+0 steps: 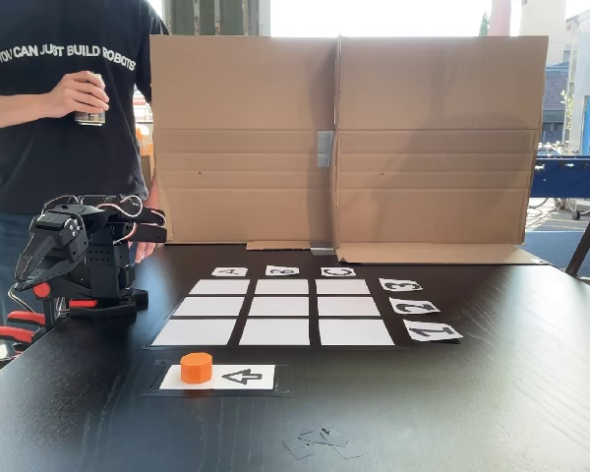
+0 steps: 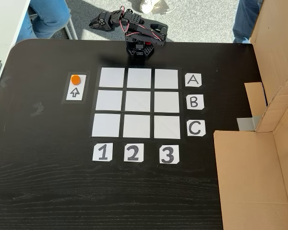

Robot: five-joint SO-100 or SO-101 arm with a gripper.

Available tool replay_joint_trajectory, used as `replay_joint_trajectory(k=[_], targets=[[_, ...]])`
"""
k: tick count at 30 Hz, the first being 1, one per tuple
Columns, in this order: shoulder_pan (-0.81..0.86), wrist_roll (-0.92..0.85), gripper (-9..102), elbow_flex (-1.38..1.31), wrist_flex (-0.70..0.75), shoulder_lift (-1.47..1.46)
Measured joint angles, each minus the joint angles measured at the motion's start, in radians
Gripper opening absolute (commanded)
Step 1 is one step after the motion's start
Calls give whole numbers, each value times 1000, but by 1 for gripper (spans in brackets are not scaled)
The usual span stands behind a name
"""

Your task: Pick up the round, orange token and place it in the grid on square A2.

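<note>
The end effector (image 2: 97,22) sits folded back at the arm's far end, away from the grid (image 2: 137,103); its fingers are closed together. The arm (image 1: 77,258) is curled up compactly on its base at the grid's A edge. The token (image 2: 75,79) rests on the arrow card (image 2: 75,87), just beside the grid's row-1 side, well apart from the arm. Square A2 (image 2: 140,77) lies bare. Behind the table (image 1: 492,413) a person (image 1: 64,108) is cut off at the shoulders.

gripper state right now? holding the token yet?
Tool: folded back at the arm's base, holding nothing; shut.
Token: not held, on the arrow card.
</note>
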Motion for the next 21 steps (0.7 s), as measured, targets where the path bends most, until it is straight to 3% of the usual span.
replay_joint_trajectory(k=[5, 21], targets=[[2, 150, 0, 2, -2, 0], [2, 167, 0, 2, -2, 0]])
